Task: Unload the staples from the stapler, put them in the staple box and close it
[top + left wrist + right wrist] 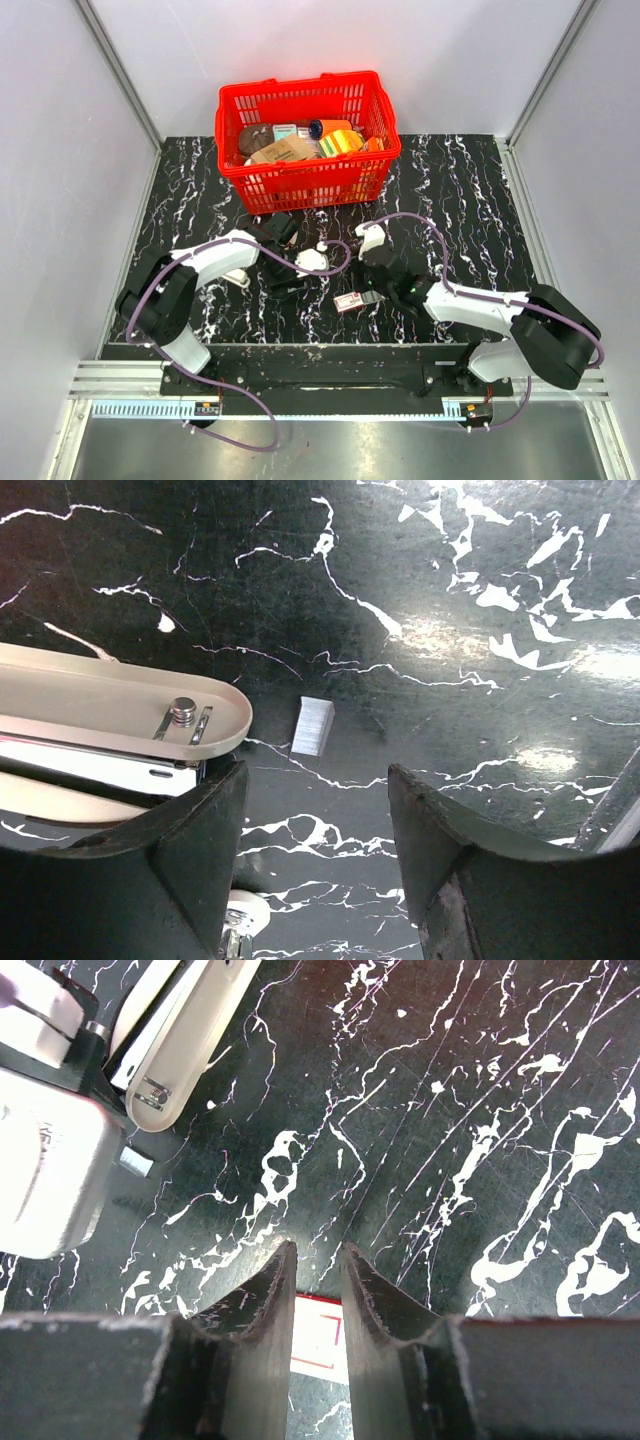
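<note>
The cream-white stapler (110, 705) lies opened at the left of the left wrist view, and its end shows at the top left of the right wrist view (185, 1030). A short silver strip of staples (312, 726) lies loose on the black marble table just beside it, also seen as a small block (135, 1163). My left gripper (315, 770) hangs open above the table with nothing between its fingers, the strip just beyond them. My right gripper (318, 1245) has its jaws a narrow gap apart, empty.
A flat red-and-white box (320, 1340) lies on the table under my right fingers, also visible from above (349, 301). A red basket (310, 180) full of assorted items stands at the back. The left wrist's white housing (45, 1160) sits close to the stapler.
</note>
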`<action>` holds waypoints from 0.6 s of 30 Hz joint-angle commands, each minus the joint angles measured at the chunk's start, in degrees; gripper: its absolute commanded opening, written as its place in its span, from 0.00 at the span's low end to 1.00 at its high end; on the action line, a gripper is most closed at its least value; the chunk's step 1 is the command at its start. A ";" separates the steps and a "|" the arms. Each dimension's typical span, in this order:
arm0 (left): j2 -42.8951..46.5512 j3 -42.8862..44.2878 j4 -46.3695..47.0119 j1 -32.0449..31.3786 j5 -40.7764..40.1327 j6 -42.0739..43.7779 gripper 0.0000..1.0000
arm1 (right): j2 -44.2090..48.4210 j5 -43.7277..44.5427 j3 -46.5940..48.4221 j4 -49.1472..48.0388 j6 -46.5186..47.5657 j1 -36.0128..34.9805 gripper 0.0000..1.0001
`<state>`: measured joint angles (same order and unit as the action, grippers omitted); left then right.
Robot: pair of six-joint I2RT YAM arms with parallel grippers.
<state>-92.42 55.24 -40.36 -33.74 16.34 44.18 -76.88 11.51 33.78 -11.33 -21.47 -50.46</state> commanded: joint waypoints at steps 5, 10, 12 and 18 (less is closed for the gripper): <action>-2.15 2.15 4.23 -0.54 -2.10 0.90 0.63 | 2.96 0.80 -1.08 -3.61 -0.41 0.53 0.30; -2.85 1.80 5.55 -1.51 -2.63 0.47 0.63 | 3.23 0.53 -1.52 -3.87 -0.50 0.53 0.30; -3.29 1.71 6.08 -1.94 -2.63 0.11 0.63 | 3.32 0.36 -1.61 -3.96 -0.59 0.53 0.29; -4.08 1.45 7.75 -3.62 -3.42 -0.59 0.63 | 2.79 -0.17 -1.35 -4.22 -0.50 0.53 0.29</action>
<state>-95.20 55.40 -36.73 -36.12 13.19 43.88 -75.37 11.31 32.45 -12.60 -21.47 -50.28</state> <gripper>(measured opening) 0.625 0.295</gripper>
